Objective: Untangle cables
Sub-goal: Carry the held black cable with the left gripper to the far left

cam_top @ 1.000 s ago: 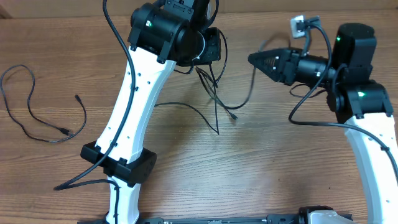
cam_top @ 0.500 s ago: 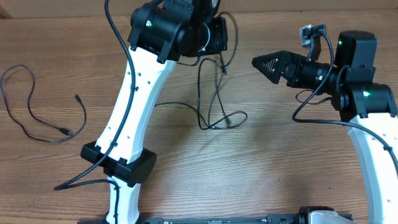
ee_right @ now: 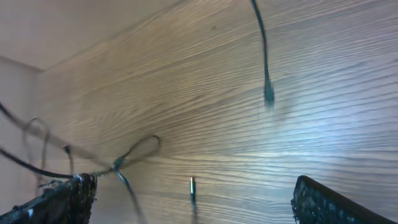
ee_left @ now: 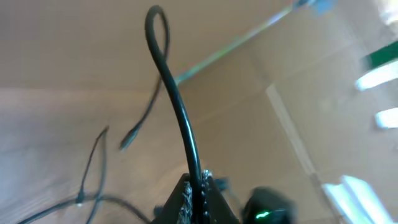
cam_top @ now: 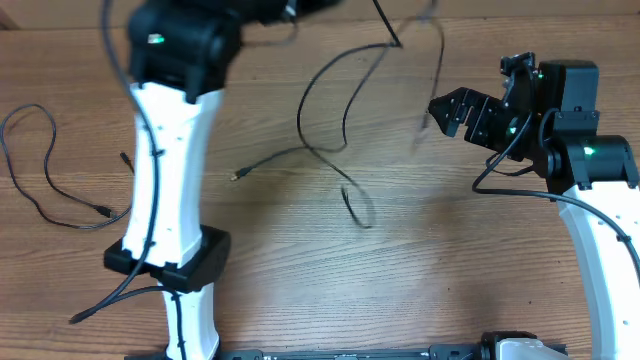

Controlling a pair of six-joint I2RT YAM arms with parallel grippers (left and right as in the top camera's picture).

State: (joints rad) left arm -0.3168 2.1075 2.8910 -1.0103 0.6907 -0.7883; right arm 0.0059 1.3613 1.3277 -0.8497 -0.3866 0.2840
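The cables [cam_top: 340, 178] form a thin black tangle that hangs from the top of the overhead view and trails down onto the wooden table [cam_top: 420, 290]. One plug end [cam_top: 237, 177] lies to the left. My left gripper [ee_left: 199, 186] is shut on one black cable [ee_left: 177, 112], which rises from the jaws into a small loop. My right gripper [cam_top: 447, 112] stands wide open just right of the tangle, with nothing between its fingers [ee_right: 329, 202]. Its wrist view shows a dangling plug [ee_right: 268, 93], a silver-tipped plug [ee_right: 192, 186] and a knotted loop [ee_right: 140, 148].
A separate black cable [cam_top: 104, 210] lies loosely curved on the table at the far left. The left arm's white link [cam_top: 165, 170] stands between that cable and the tangle. The right arm's base link [cam_top: 600, 250] fills the right edge.
My left arm has swung left and up, lifting the tangle off the table toward the far edge. The right gripper has opened wide and drawn back to the right.
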